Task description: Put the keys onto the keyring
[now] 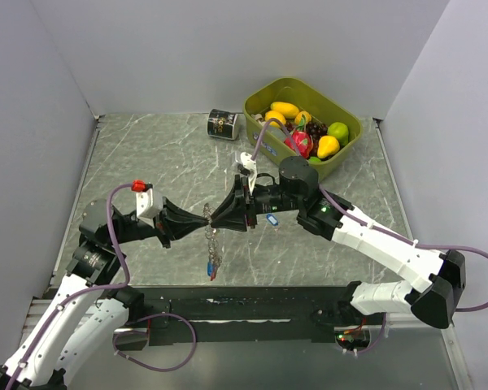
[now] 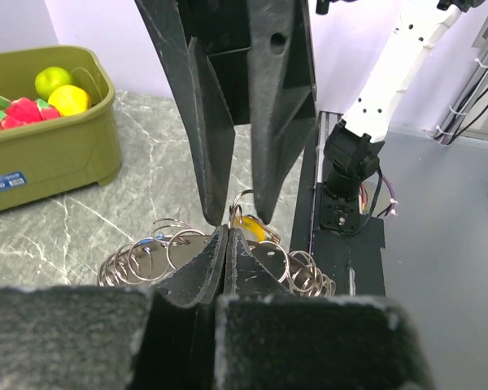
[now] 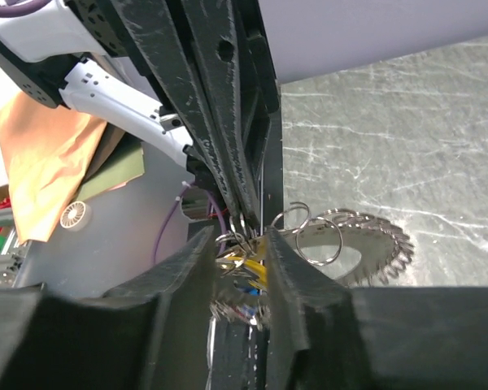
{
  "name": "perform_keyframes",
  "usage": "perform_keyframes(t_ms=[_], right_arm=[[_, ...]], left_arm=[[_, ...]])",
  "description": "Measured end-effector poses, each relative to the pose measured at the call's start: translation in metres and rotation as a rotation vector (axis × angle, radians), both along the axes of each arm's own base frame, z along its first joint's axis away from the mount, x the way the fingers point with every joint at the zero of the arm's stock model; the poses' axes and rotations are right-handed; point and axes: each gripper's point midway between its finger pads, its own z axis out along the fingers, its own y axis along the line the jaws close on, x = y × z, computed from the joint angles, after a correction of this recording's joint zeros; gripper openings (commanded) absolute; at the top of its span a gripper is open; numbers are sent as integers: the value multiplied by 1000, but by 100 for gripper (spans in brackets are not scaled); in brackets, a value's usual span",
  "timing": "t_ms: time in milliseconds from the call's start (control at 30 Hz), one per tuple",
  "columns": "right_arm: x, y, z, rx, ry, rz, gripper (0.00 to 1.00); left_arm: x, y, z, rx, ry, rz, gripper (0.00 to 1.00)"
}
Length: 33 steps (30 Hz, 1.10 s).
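The keyring (image 1: 212,237) hangs above the table between the two gripper tips, a chain of silvery coils. Several keys (image 1: 211,265) with blue and red tags dangle from its low end. My left gripper (image 1: 202,220) is shut on the keyring (image 2: 142,253), whose loops spread to both sides of the jaws. A yellow tag (image 2: 250,228) shows just past the left fingertips. My right gripper (image 3: 241,248) faces the left one tip to tip, jaws a narrow gap apart around the bunched rings and yellow-tagged keys (image 3: 246,266). More coils (image 3: 354,236) fan out to its right. A blue-tagged key (image 1: 272,218) shows beside the right gripper.
An olive bin (image 1: 259,99) of toy fruit stands at the back right, also in the left wrist view (image 2: 57,154). A black can (image 1: 223,124) lies left of it. A black mat (image 1: 252,305) runs along the near edge between the arm bases.
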Motion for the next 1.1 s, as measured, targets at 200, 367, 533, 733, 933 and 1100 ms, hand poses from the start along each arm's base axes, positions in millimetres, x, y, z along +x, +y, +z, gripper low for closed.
perform_keyframes(t_ms=[200,367,533,733,933,1100], right_arm=[[3,1,-1,4,8,-16,20],[3,1,-4,0,13,-18,0],[2,1,-5,-5,15,-18,0],[2,-1,-8,-34,9,-20,0],[5,-4,-10,-92,-9,-36,0],[9,-13,-13,-151,-41,-50,0]], left_arm=[[-1,0,4,-13,-17,0,1],[0,0,4,-20,-6,7,1],[1,1,3,-19,-3,11,1],[0,1,-1,-7,16,11,12],[0,3,-2,22,21,24,40],[-3,6,8,45,3,32,55]])
